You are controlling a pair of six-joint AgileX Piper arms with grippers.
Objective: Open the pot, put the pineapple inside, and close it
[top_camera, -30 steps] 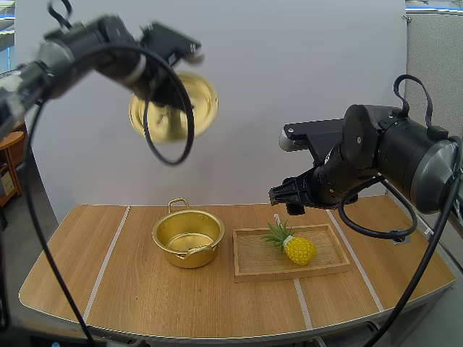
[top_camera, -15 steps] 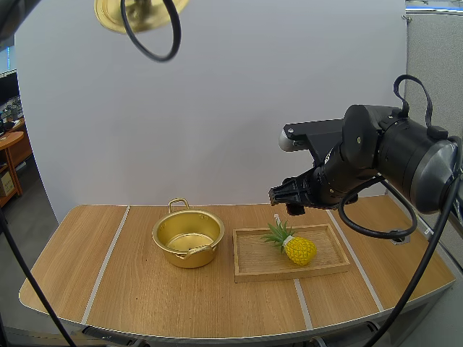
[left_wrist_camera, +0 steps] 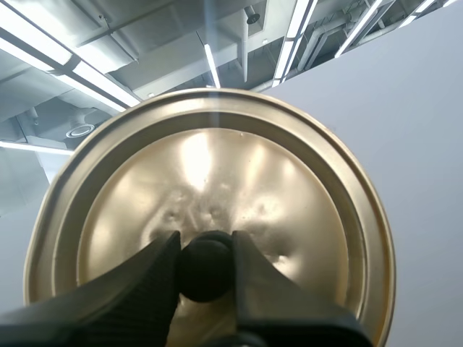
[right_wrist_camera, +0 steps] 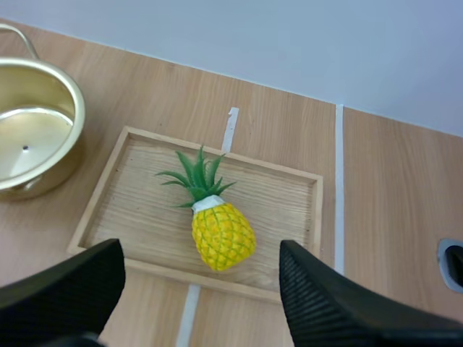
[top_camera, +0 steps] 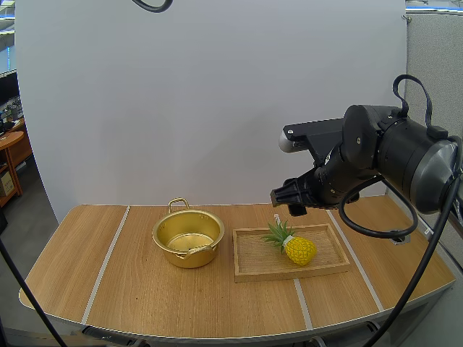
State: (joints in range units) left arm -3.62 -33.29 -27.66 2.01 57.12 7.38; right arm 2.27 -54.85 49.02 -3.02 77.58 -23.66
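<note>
– Left claw (left_wrist_camera: 206, 251)?
– Pinched tight on the black knob (left_wrist_camera: 205, 271) of the gold lid (left_wrist_camera: 289, 210).
– Right claw (right_wrist_camera: 201, 253)?
– Spread wide and empty. Below it the pineapple (right_wrist_camera: 221, 235) lies on the wooden tray (right_wrist_camera: 286, 206); the open pot (right_wrist_camera: 32, 144) stands beyond, beside the tray.

pot (top_camera: 185, 259) mouth open; pineapple (top_camera: 299, 250) lies exposed in low-rimmed tray (top_camera: 289, 275).

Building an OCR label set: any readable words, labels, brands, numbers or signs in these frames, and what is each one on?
None: no readable text in any view.
The pot, its lid, the pineapple, the wooden tray and the table carry no words, labels, brands, numbers or signs.
</note>
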